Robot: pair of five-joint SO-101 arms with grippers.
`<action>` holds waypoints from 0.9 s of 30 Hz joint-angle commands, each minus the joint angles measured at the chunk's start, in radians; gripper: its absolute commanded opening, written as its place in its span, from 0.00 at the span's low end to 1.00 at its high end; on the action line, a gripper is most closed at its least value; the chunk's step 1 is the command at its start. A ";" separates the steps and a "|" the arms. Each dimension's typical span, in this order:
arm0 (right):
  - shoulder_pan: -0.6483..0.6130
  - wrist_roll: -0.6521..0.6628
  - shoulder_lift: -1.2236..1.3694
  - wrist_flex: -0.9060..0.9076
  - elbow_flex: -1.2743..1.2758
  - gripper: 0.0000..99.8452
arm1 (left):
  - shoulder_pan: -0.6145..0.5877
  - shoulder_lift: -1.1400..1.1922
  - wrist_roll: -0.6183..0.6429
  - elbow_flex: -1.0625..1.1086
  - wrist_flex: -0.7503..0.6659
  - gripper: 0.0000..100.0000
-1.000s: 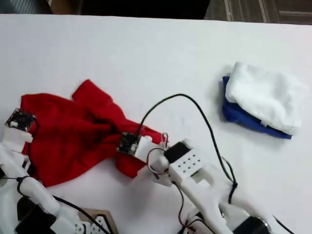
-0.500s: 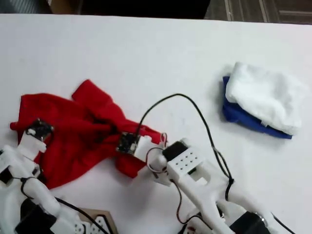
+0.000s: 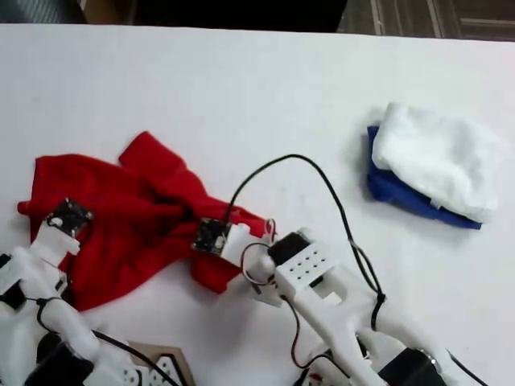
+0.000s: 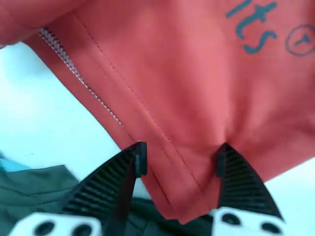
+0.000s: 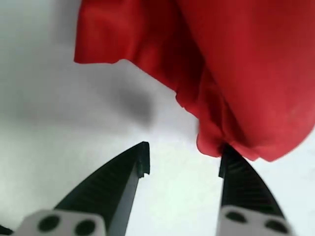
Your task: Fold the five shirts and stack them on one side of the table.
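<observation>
Shirt first: the red shirt (image 3: 121, 217) lies crumpled on the left of the table (image 3: 241, 88), its long axis running across between my two arms. My left gripper (image 4: 179, 160) hangs jaws apart, the hem corner between them; my right gripper (image 5: 182, 162), jaws also apart, sits at the opposite end, cloth just beside one finger. The folded white shirt (image 3: 438, 157) on the blue shirt (image 3: 394, 189) rests well apart, far right.
</observation>
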 commanded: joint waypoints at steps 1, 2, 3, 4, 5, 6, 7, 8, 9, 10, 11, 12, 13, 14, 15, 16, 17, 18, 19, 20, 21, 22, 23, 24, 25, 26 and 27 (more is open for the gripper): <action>-0.004 -0.008 0.004 -0.002 -0.003 0.24 | -0.008 0.071 -0.115 -0.035 -0.021 0.10; -0.004 -0.008 0.004 -0.002 -0.003 0.24 | -0.005 0.069 -0.103 -0.048 -0.012 0.04; -0.004 -0.008 0.004 -0.002 -0.003 0.24 | -0.002 0.066 -0.081 -0.064 0.000 0.01; -0.004 -0.008 0.004 -0.002 -0.003 0.24 | 0.003 0.061 -0.064 -0.079 0.011 0.03; -0.004 -0.008 0.004 -0.002 -0.003 0.24 | 0.014 0.057 -0.057 -0.093 0.026 0.03; -0.004 -0.008 0.004 -0.002 -0.003 0.24 | 0.025 0.049 -0.051 -0.104 0.044 0.02; -0.004 -0.008 0.004 -0.002 -0.003 0.24 | 0.035 0.040 -0.048 -0.119 0.068 0.02; -0.004 -0.008 0.004 -0.002 -0.003 0.24 | 0.048 0.028 -0.046 -0.133 0.094 0.03; -0.004 -0.008 0.004 -0.002 -0.003 0.24 | 0.066 0.014 -0.044 -0.147 0.121 0.03; -0.004 -0.008 0.004 -0.004 -0.003 0.24 | 0.086 -0.005 -0.035 -0.160 0.153 0.03; -0.002 -0.008 0.004 -0.005 -0.003 0.24 | 0.110 -0.028 -0.008 -0.177 0.190 0.03; -0.002 -0.008 0.004 -0.008 -0.003 0.24 | 0.141 -0.054 0.029 -0.199 0.229 0.03; -0.001 -0.008 0.004 -0.010 -0.003 0.24 | 0.175 -0.083 0.069 -0.225 0.275 0.03; -0.001 -0.008 0.004 -0.010 -0.005 0.24 | 0.209 -0.118 0.106 -0.254 0.322 0.03; 0.005 -0.008 0.004 -0.010 -0.006 0.24 | 0.245 -0.155 0.141 -0.288 0.376 0.03; 0.021 -0.008 0.004 -0.012 -0.009 0.24 | 0.284 -0.195 0.176 -0.321 0.428 0.03; 0.047 -0.017 0.004 -0.024 -0.009 0.24 | 0.319 -0.233 0.209 -0.360 0.480 0.03; 0.082 -0.040 0.004 -0.044 -0.009 0.24 | 0.351 -0.273 0.241 -0.397 0.528 0.03; 0.127 -0.071 0.007 -0.061 -0.009 0.24 | 0.382 -0.313 0.270 -0.437 0.572 0.03; 0.171 -0.101 0.007 -0.077 -0.009 0.24 | 0.410 -0.350 0.295 -0.469 0.612 0.03; 0.211 -0.124 0.004 -0.090 -0.009 0.24 | 0.434 -0.384 0.313 -0.499 0.644 0.03; 0.237 -0.137 0.004 -0.094 -0.009 0.24 | 0.451 -0.410 0.325 -0.522 0.669 0.03; 0.246 -0.140 0.004 -0.093 -0.011 0.24 | 0.460 -0.436 0.331 -0.535 0.681 0.03; 0.237 -0.138 0.002 -0.088 -0.011 0.24 | 0.462 -0.457 0.328 -0.535 0.681 0.03; 0.217 -0.138 0.002 -0.079 -0.011 0.24 | 0.462 -0.470 0.328 -0.535 0.674 0.03; 0.193 -0.137 0.002 -0.067 -0.011 0.24 | 0.454 -0.476 0.328 -0.533 0.669 0.03; 0.163 -0.137 0.002 -0.056 -0.011 0.24 | 0.442 -0.476 0.328 -0.533 0.661 0.03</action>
